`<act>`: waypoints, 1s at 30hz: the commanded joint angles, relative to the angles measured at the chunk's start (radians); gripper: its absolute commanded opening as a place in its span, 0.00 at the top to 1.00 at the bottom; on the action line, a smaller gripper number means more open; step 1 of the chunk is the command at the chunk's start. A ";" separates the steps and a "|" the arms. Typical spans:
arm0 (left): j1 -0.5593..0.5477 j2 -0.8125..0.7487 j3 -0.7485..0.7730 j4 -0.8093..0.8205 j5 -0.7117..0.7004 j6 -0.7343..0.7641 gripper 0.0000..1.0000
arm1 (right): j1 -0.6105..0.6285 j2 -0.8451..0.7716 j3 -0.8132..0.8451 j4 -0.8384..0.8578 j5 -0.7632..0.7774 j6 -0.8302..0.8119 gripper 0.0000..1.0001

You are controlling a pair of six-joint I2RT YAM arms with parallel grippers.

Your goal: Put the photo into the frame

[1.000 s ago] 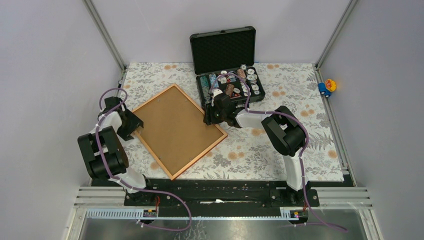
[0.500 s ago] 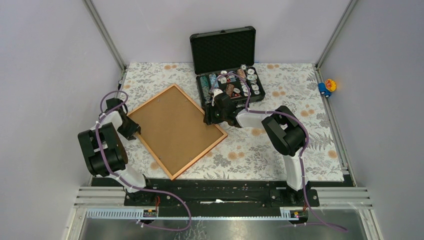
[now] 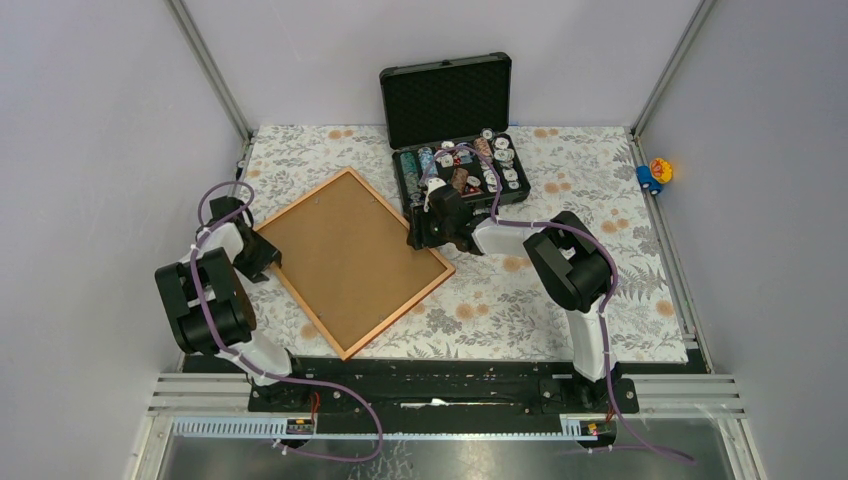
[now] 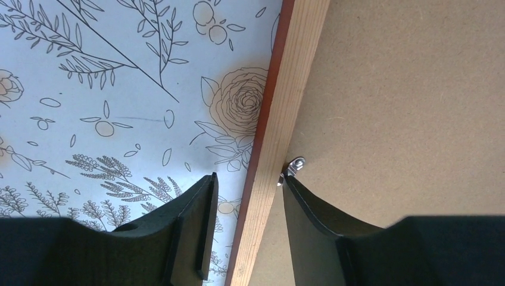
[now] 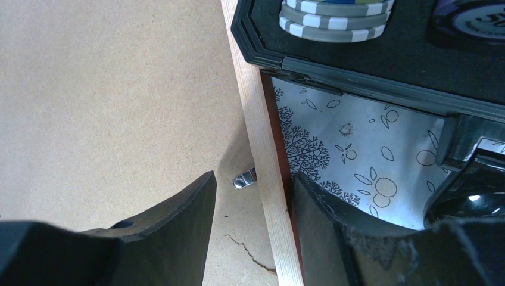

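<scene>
- Top external: the frame [image 3: 400, 312], thin orange-brown wood, lies back-up and skewed, its long axis running far-left to near-right. The left gripper [image 3: 262, 255] is at one long rail and the right gripper [image 3: 425, 235] at the opposite one, so both are equally near.
- Left wrist: the left gripper [image 4: 249, 179] is partly open astride the rail, gripping nothing. A metal clip [image 4: 295, 164] sits on the backing board [image 4: 405, 107].
- Right wrist: the right gripper [image 5: 253, 177] likewise straddles its rail, empty, beside the black case [image 5: 357, 65]. The photo shows nowhere.
</scene>
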 commanded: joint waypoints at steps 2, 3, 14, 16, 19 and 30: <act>0.006 -0.064 -0.012 0.008 -0.001 0.020 0.48 | -0.001 0.014 0.002 -0.034 -0.041 0.016 0.43; 0.007 -0.068 -0.012 0.009 0.021 0.019 0.48 | -0.002 0.013 0.002 -0.034 -0.041 0.016 0.43; 0.004 0.007 -0.013 0.009 0.023 0.041 0.45 | -0.002 0.013 0.000 -0.034 -0.042 0.017 0.43; 0.004 0.014 -0.015 0.009 0.012 0.035 0.47 | -0.003 0.014 0.000 -0.034 -0.044 0.017 0.43; 0.005 0.023 -0.014 0.009 0.006 0.029 0.50 | -0.003 0.014 0.001 -0.033 -0.046 0.017 0.43; 0.053 0.067 -0.026 0.029 0.046 0.038 0.91 | -0.003 0.012 -0.002 -0.032 -0.045 0.018 0.43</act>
